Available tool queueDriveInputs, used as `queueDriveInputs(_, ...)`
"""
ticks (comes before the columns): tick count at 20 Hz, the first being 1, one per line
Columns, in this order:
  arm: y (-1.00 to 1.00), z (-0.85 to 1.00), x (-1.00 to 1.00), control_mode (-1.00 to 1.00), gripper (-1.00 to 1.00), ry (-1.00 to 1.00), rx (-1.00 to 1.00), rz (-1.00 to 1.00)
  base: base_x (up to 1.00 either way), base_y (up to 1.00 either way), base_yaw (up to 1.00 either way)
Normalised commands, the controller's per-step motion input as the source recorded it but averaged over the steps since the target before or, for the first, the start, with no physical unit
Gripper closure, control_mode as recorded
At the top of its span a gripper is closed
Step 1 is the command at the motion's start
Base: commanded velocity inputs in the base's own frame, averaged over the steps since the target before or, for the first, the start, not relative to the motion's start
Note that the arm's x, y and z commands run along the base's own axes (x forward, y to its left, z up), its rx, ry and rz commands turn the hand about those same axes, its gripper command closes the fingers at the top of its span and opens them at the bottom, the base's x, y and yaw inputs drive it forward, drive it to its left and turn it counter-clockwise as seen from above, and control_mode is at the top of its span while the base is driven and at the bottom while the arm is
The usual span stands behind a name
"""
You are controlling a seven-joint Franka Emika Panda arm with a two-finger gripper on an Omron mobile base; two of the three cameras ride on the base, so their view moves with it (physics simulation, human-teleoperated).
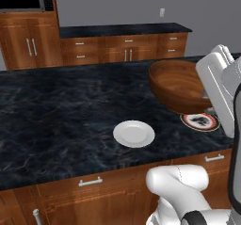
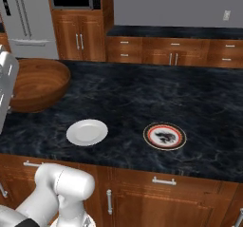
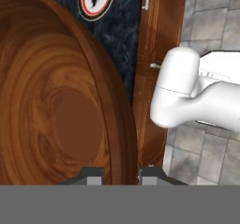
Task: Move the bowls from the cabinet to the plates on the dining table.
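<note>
Bowl (image 1: 176,85): wooden, out of cabinet, aloft over tabletop (image 1: 56,111)
End effector (image 3: 121,174): clenched on bowl rim
Plates: white (image 1: 134,133), patterned (image 1: 201,121), both bare
Left: set down; cream bowl unseen

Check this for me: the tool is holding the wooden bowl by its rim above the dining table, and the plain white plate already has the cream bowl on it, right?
Not quite. The tool does grip the wooden bowl by its rim above the dining table, but the plain white plate is bare; no cream bowl sits on it. The right base view shows this.
</note>
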Motion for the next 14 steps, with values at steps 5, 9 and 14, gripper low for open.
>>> queueDriveInputs(5,-0.25,-0.36,0.16,-1.00,1.00,-0.03,-0.04,0.01,0.00,0.00,0.00)
queueDriveInputs(9,-0.13,-0.40,0.21,-1.00,1.00,-0.03,-0.03,0.07,0.00,0.00,0.00)
queueDriveInputs(14,-0.03,-0.58,0.41,-1.00,1.00,-0.04,-0.01,0.16,0.00,0.00,0.00)
